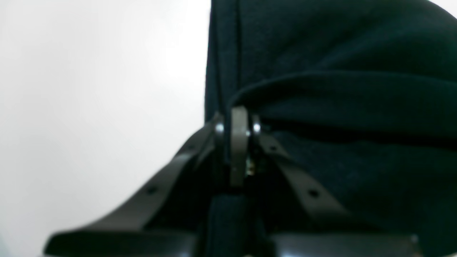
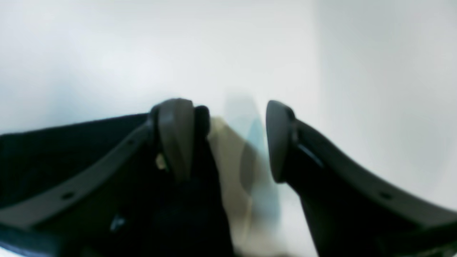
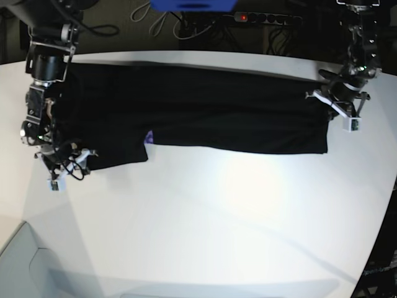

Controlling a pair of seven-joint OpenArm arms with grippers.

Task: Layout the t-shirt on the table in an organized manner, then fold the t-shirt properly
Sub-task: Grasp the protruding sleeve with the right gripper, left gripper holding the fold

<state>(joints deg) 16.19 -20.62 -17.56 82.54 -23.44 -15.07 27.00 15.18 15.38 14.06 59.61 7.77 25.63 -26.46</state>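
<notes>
Right gripper [image 2: 228, 139] jaws apart, t-shirt [image 2: 53, 150] beside

A robotics lab or test bench. My two arms, the one at the base view's left [image 3: 46, 93] and the one at its right [image 3: 356, 56], are mounted at the far corners of a large, plain white worktop [image 3: 205, 211] with a curved edge. Behind it, on a dark floor, lie loose cables [image 3: 155, 15] and a power strip [image 3: 267, 18] with a lit red switch.
</notes>
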